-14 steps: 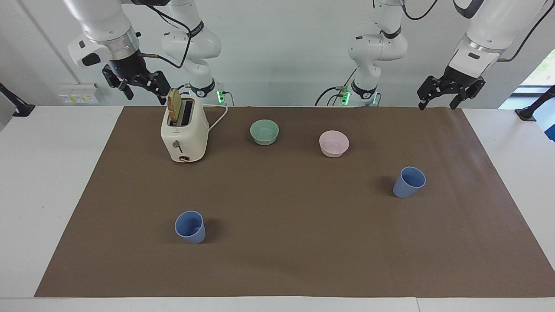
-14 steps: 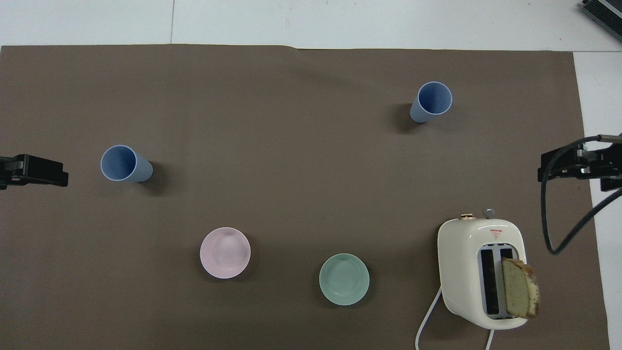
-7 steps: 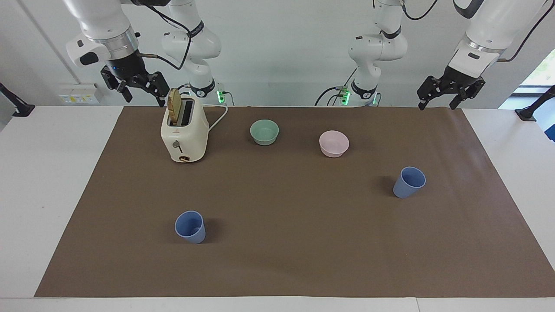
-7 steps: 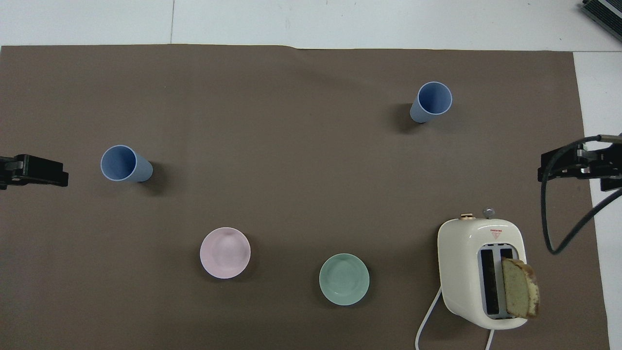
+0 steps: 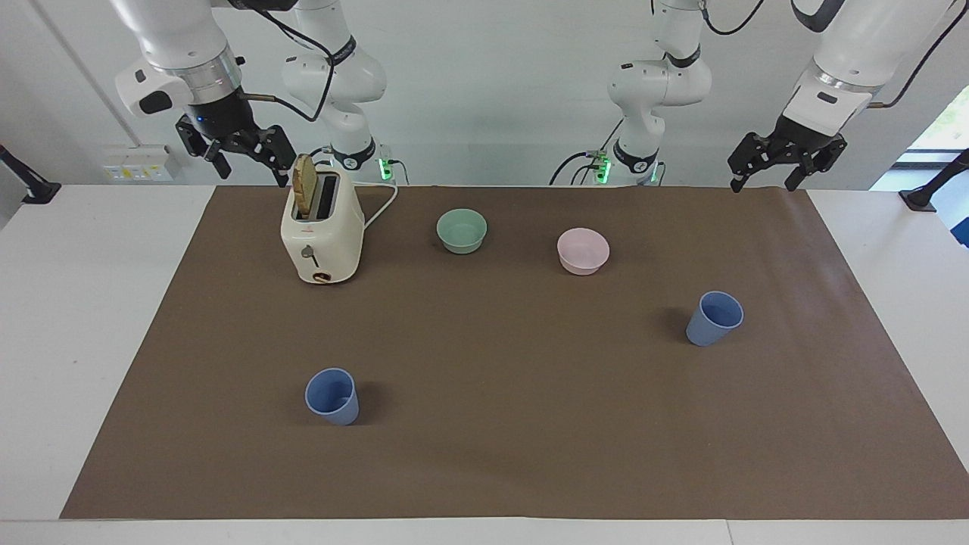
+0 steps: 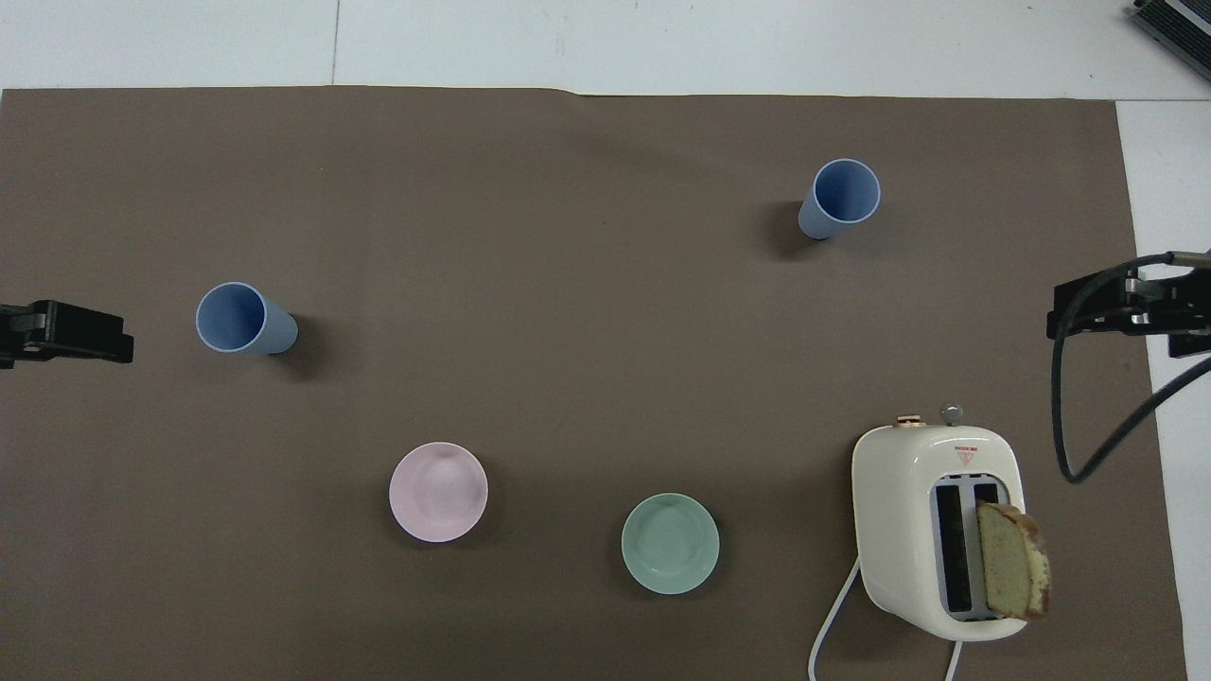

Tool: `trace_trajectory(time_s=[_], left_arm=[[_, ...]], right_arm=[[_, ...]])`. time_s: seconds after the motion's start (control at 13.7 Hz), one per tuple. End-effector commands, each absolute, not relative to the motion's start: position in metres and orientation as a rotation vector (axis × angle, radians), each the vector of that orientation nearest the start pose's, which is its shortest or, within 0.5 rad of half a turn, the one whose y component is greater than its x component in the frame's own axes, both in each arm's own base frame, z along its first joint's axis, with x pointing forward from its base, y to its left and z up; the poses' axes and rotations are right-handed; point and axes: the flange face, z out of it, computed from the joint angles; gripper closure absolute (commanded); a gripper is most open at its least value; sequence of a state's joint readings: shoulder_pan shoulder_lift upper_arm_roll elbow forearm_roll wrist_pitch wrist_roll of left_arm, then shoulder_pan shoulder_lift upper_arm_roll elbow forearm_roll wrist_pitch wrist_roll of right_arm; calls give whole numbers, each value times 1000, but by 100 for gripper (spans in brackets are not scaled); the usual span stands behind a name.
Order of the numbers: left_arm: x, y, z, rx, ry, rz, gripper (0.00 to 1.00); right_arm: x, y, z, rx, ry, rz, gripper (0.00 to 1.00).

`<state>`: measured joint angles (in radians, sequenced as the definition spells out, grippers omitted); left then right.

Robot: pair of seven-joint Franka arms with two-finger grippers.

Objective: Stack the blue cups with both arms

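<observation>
Brown mat on white tabletop [image 5: 91,318]. Two blue cups [image 5: 331,396] [image 5: 714,318] upright, well apart, unstacked. Left hand [image 5: 766,180] and right hand [image 5: 248,163] raised, both released, grasping nothing.

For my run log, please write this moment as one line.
stage: before grasp | blue cups: apart, upright, untouched | left gripper: open, raised | right gripper: open, beside toaster
</observation>
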<state>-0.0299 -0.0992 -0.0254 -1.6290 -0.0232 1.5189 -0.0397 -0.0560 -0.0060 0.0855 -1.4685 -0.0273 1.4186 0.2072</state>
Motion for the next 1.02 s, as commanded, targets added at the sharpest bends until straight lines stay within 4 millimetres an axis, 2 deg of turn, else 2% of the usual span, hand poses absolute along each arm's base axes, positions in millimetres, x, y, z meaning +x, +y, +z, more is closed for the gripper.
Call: trace_trajectory(time_s=[0.0, 0.95], left_arm=[[520, -31, 646, -3168, 21, -8, 0], [521, -41, 647, -3185, 30, -10, 0]], right_arm=[[534, 11, 662, -3153, 295, 52, 0], [534, 9, 662, -3152, 322, 54, 0]])
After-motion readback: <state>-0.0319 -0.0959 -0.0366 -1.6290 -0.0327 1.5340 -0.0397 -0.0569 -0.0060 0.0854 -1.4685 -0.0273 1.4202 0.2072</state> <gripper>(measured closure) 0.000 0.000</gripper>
